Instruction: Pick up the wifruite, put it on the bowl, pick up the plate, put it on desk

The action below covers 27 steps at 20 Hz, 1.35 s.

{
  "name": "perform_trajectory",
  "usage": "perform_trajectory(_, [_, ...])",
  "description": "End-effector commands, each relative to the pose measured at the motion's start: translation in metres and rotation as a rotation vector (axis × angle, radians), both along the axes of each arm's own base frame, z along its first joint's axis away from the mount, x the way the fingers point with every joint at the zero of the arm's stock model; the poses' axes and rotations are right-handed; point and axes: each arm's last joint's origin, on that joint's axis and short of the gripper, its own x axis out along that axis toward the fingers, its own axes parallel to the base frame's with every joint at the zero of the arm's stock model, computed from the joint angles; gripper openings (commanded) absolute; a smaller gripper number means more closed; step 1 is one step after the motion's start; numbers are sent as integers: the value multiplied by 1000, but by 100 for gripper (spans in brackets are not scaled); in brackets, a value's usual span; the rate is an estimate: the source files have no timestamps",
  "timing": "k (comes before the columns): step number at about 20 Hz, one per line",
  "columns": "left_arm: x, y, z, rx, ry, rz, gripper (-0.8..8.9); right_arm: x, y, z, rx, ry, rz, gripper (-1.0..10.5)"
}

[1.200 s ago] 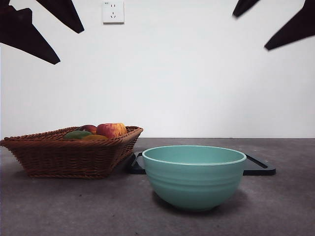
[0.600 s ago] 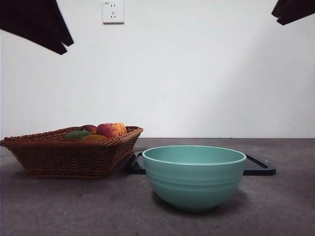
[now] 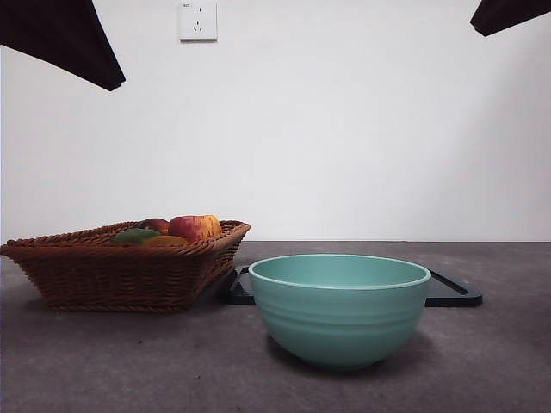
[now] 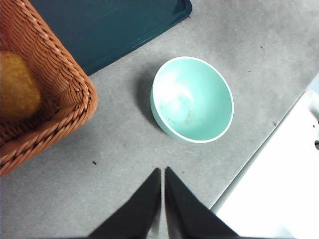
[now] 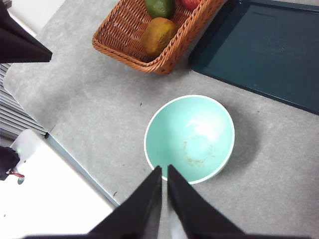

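Nearest the front camera stands the mint-teal bowl (image 3: 339, 310) on the grey desk (image 3: 129, 361), upright and empty; both wrist views look down into it and show only a faint stain on its bottom. Just behind it lies a flat dark tray (image 3: 452, 291), presumably the plate of the task, bare and apart from the bowl. Beside the tray sits the wicker basket (image 3: 120, 271), one corner close to the tray's edge. In the basket lie a red-yellow apple (image 3: 195, 227), a green fruit (image 5: 159, 7) and a dull brown-yellow oval, the wifruite (image 5: 158, 35), resting against the basket's wall nearest the bowl.

By the look of things, the task has not begun: the wifruite is untouched in the basket, nothing is in the bowl, and the tray lies where it lies. Everything is left to do: fetch the fruit, drop it in the bowl, then deal with the tray.

Both arms hang high above the table. The left gripper (image 4: 162, 174) has its jaws drawn together with only a thin slit between them, holding nothing, above bare desk with the bowl ahead of it and the basket off to one side. The right gripper (image 5: 164, 172) is likewise closed to a narrow slit and empty, hovering over the bowl's near rim, well above it.
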Motion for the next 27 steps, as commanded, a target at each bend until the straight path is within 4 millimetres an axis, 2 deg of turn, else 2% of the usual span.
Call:
perform_trajectory(1, [1,-2,3,-4,-22,-18,8,1,1,4,3,-22,12,10])
perform_trajectory(5, [0,-1,4,-8,-33,-18,8,1,1,4,3,-22,12,10])
perform_trajectory(7, [-3,5,14,-25,-137,-12,8,1,1,4,3,-22,12,10])
perform_trajectory(10, [-5,29,48,-61,-478,200,8,1,1,4,3,-23,12,10])
perform_trajectory(12, [-15,53,67,-116,-731,367,8,1,1,4,3,-23,12,10])
perform_trajectory(14, [-33,76,73,-145,-947,526,8,1,1,4,3,-22,12,10])
perform_trajectory(17, [-58,99,53,-101,-1115,754,8,1,1,4,4,-23,12,10])
perform_trajectory(20, [-73,110,11,-19,-1121,909,8,1,1,4,3,-23,12,10])
perform_trajectory(27, [-79,116,-91,67,-1005,973,8,1,1,4,4,-23,12,10])
